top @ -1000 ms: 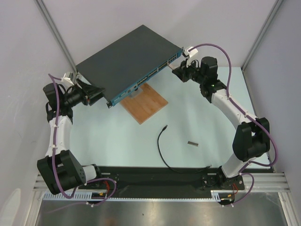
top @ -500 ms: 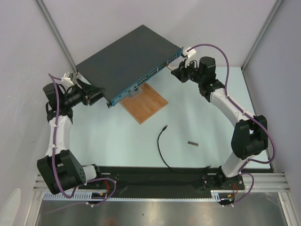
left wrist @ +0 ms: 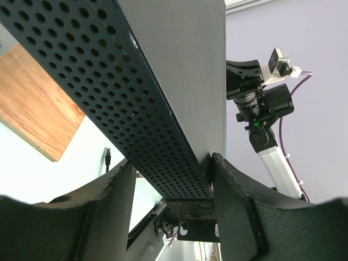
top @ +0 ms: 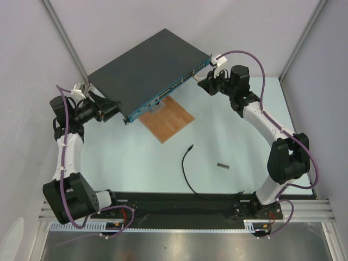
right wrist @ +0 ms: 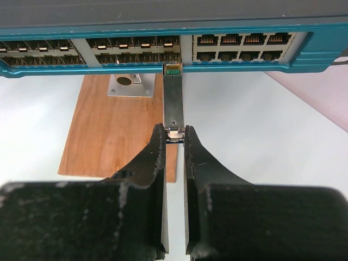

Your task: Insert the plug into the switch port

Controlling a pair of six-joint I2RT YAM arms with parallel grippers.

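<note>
The switch point(top: 147, 65) is a flat dark-grey box with a teal front strip of ports point(right wrist: 239, 46). My left gripper point(top: 115, 106) is shut on its left end, with fingers point(left wrist: 228, 185) on the top and bottom faces beside the perforated side point(left wrist: 136, 109). My right gripper point(right wrist: 174, 130) is shut on the plug, a short grey metal piece point(right wrist: 173, 98). The tip of that piece meets the lower edge of the port strip between two port blocks. A black cable lies free on the table, far from both grippers.
A brown wooden board point(top: 168, 119) lies under the switch front, with a small metal bracket point(right wrist: 130, 85) on it. Another short grey metal piece point(top: 223, 165) lies right of the cable. Frame posts stand at the back corners.
My right gripper has edged slightly left toward the switch front with the grey metal piece. The left arm, the switch and the black cable have not moved.
</note>
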